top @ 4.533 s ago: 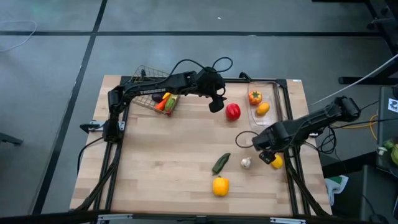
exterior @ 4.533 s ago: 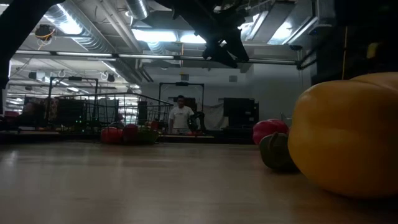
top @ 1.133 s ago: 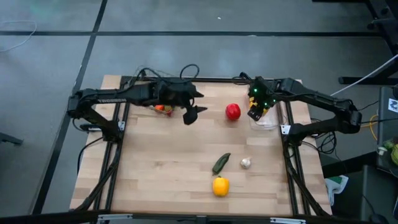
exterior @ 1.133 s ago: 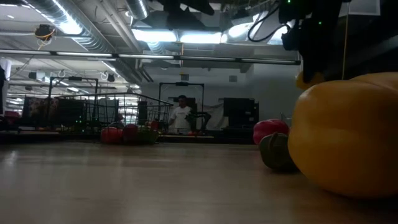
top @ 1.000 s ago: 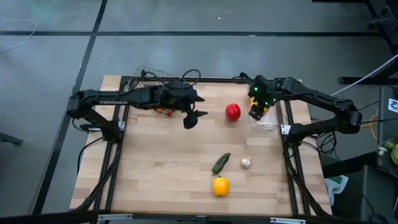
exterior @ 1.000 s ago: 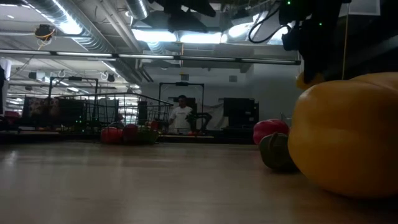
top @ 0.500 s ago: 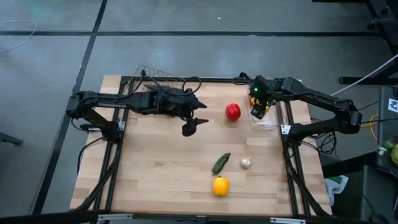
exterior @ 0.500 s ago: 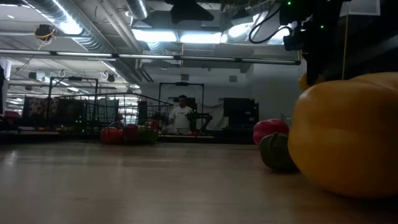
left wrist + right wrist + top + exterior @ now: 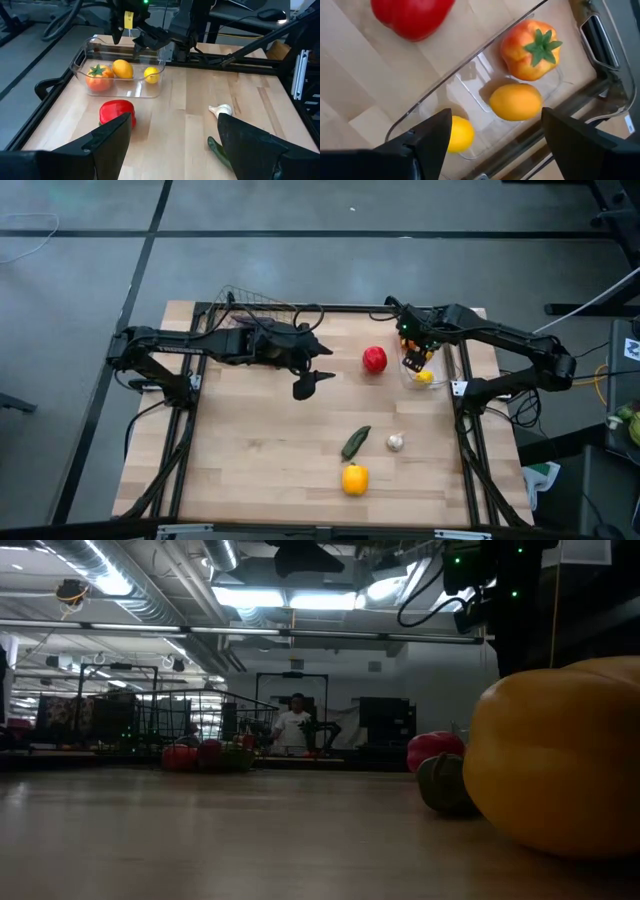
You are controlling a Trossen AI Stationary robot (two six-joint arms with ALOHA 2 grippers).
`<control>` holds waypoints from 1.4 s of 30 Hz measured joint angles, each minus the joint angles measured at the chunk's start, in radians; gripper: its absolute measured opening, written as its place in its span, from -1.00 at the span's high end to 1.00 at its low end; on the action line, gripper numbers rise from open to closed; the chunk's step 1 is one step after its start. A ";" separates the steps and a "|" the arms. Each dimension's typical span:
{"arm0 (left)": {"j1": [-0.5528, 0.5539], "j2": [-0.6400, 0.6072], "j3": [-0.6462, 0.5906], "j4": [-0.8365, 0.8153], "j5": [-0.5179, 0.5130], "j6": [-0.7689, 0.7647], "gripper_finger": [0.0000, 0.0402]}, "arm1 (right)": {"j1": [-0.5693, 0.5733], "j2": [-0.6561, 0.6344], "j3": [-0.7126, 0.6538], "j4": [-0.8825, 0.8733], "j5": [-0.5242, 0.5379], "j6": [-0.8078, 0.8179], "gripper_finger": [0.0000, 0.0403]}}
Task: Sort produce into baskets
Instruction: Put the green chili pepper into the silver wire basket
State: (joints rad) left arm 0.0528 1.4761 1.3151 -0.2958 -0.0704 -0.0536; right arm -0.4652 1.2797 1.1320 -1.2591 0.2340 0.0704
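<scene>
High view: I have the right pincer hanging over the clear bin at the far right of the surface, and its wrist view shows the fingers spread wide with nothing between them. Below them a small lemon lies in the bin, with an orange fruit and an orange tomato farther along the same bin. I read that as a drop just finished.

My left pincer hovers near the middle of the far half, fingers well apart and empty. The wire basket sits behind that arm, mostly hidden by it.

Four pieces lie loose on the surface: a red pepper just beside the bin, and nearer the front a green chilli, a garlic bulb and a yellow pepper.

What I would steer by next is the red pepper. It sits between the two pincers, closer to the right one but almost straight ahead of the left, as the left wrist view shows. The chilli's long axis runs diagonally, so a grasp there would need the wrist turned across it.
</scene>
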 joint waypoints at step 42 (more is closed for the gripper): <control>0.000 0.000 0.000 -0.011 0.000 0.001 -0.46 | 0.000 0.001 0.000 0.203 -0.288 0.007 -0.48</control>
State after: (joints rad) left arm 0.0528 1.4765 1.3155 -0.3071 -0.0706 -0.0528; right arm -0.4652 1.2812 1.1320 -1.0566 -0.0536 0.0773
